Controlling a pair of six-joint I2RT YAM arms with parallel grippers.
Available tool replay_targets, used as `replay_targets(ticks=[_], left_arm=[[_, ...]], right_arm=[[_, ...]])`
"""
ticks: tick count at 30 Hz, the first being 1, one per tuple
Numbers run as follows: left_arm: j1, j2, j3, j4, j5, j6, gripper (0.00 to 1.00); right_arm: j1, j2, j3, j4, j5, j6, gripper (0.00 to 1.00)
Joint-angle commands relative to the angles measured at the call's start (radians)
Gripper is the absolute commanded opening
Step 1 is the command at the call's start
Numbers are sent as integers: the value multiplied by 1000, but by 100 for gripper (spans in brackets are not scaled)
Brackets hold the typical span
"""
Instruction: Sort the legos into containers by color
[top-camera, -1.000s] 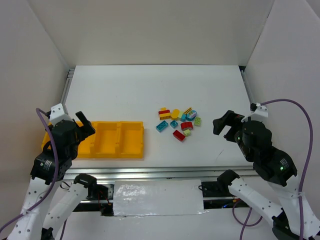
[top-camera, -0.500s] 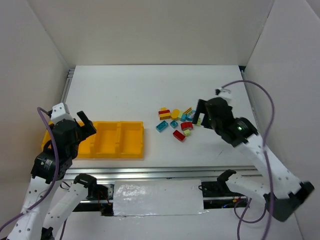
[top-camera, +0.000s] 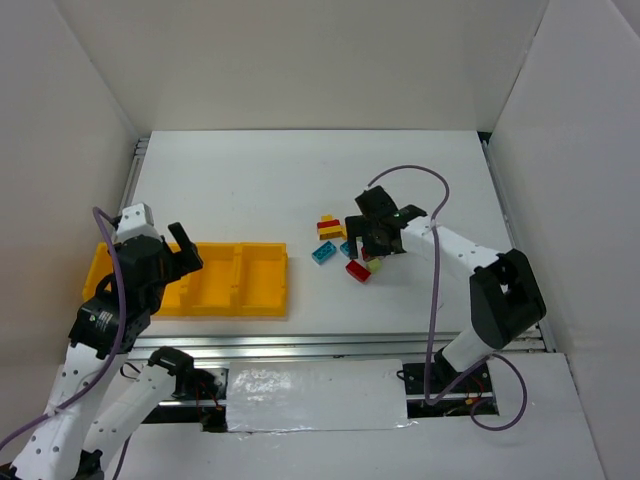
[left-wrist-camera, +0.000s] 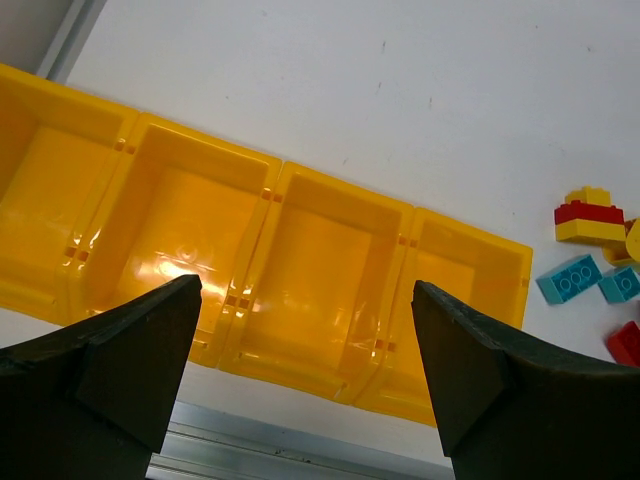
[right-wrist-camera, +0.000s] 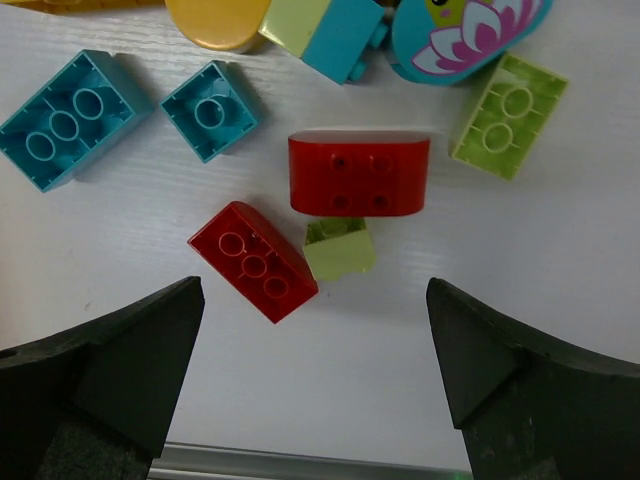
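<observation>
Right wrist view: the right end effector (right-wrist-camera: 312, 325) hung with its jaws spread wide, gripping nothing, directly above the legos (top-camera: 357, 270). Between its two dark fingers (right-wrist-camera: 110, 370) lay a long red brick (right-wrist-camera: 253, 262) just beside a small light green brick (right-wrist-camera: 340, 248), which sat against a round-ended red brick (right-wrist-camera: 360, 172). Farther out were a two-stud light green brick (right-wrist-camera: 509, 115) to one side and a small teal brick (right-wrist-camera: 211, 109) and a long teal brick (right-wrist-camera: 65, 118) to the other. At the frame's top edge lay a yellow round piece (right-wrist-camera: 215, 20) and a teal piece printed with a pink flower (right-wrist-camera: 465, 30).

From the top external camera, the bricks formed one loose cluster on the white table (top-camera: 250, 190), right of centre, with a red-and-yellow stack (top-camera: 328, 227) at its far left.

The left end effector (left-wrist-camera: 305, 300) was likewise wide apart and held nothing, poised over the yellow tray (left-wrist-camera: 275, 175). Its four compartments ran in a row along the table's near left side, apart from the cluster. The nearest bricks showed just past the tray's right end in the left wrist view.
</observation>
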Motion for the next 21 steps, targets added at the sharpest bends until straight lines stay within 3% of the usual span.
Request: replay_targets(ticks=[1,13,21], left_arm=[[-20,-5,-4,57,24,36,100],[-46,6,-4,60,44,47,99],[-54,-2,-5,66,52,53,99]], right_arm=[[-52,12,-6,119,-107,-106,100],[-108,176,47,112,-113,-135,100],[-142,195,55,131,-159,-138,97]])
